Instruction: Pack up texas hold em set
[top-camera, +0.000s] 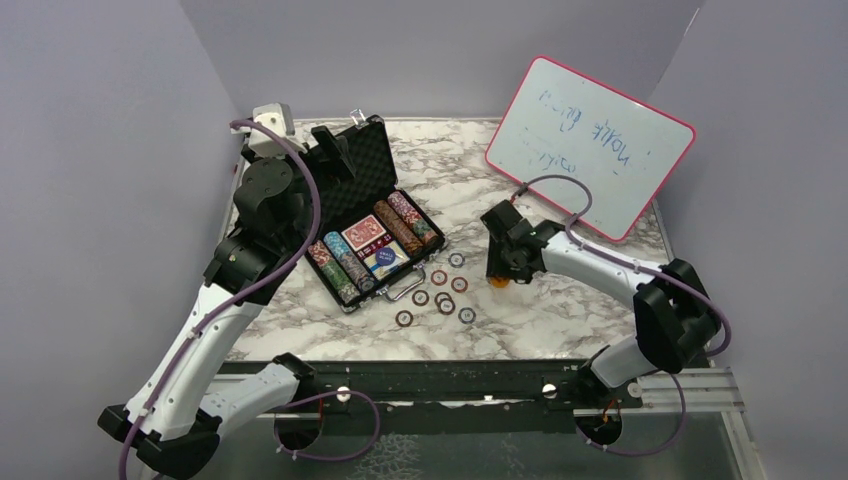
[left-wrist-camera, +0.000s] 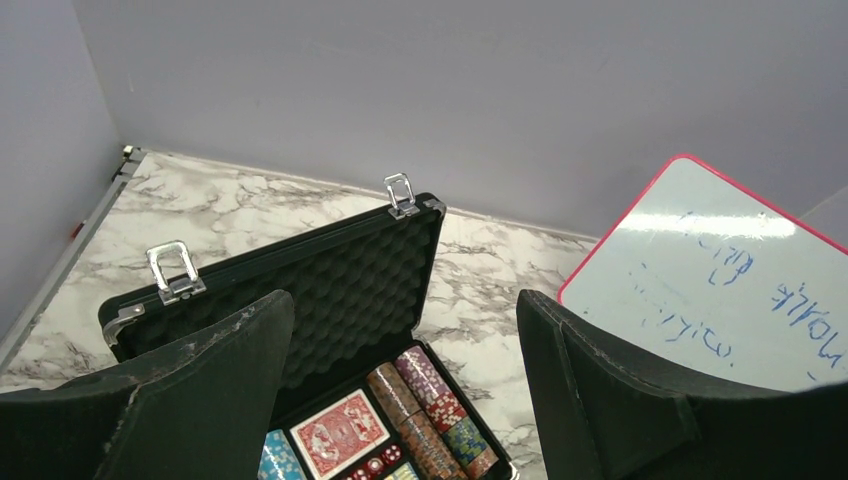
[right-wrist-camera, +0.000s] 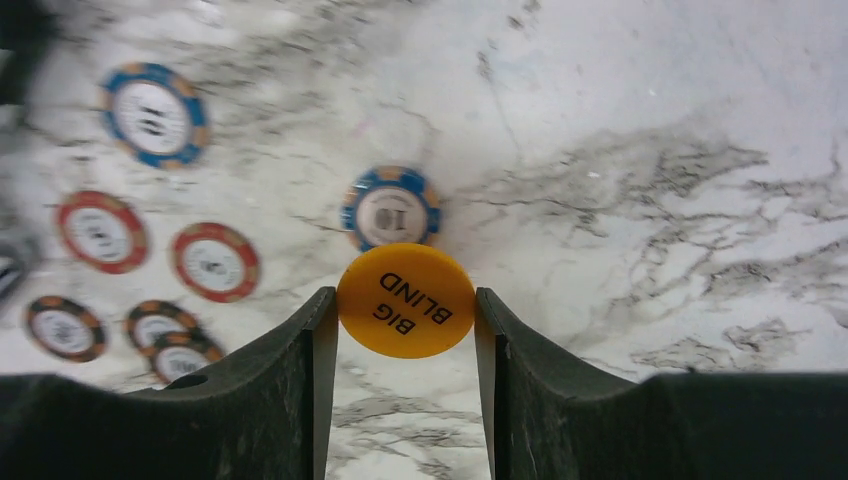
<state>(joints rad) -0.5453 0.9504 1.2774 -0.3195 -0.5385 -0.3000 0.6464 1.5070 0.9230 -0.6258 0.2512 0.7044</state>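
Our right jaws clamp a round orange "BIG BLIND" button (right-wrist-camera: 405, 300), low at the white marble desk (top-camera: 560, 320), midway between its side edges. We should carry it level into the open black foam-lined briefcase (top-camera: 365, 170) by the far-left corner; left jaws hang apart there.

Top view looks down from the near edge, sharing the case (top-camera: 375, 210) with the far-facing left wrist; right wrist looks closely down on mid-bench chips (right-wrist-camera: 390, 208).
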